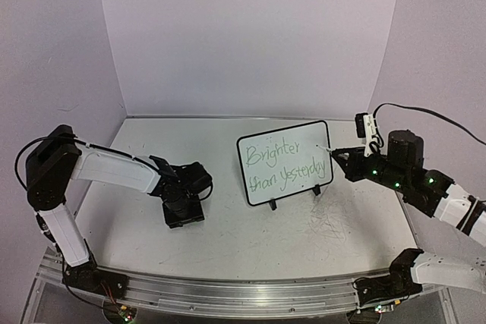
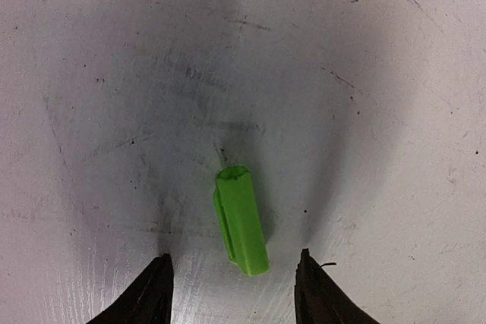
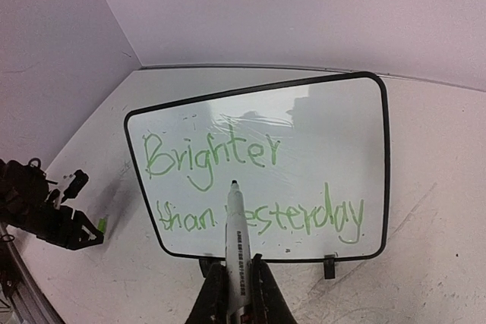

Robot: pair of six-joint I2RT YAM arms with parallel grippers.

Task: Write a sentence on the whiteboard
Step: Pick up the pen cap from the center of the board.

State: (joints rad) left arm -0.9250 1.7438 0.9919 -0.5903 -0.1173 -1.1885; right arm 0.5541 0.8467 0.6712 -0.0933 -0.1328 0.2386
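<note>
The whiteboard stands upright on little black feet at mid-table, right of centre. The sentence in light green reads "Brighter than yesterday" in two lines. My right gripper is shut on a white marker. Its dark tip hovers in front of the board between the two lines, and the barrel covers the start of "yesterday". My left gripper points down at the table, open. A green marker cap lies flat on the table just ahead of its fingertips.
Lilac walls close the back and both sides. Grey scribble marks scar the tabletop in front of the board's right foot. A metal rail runs along the near edge by the arm bases.
</note>
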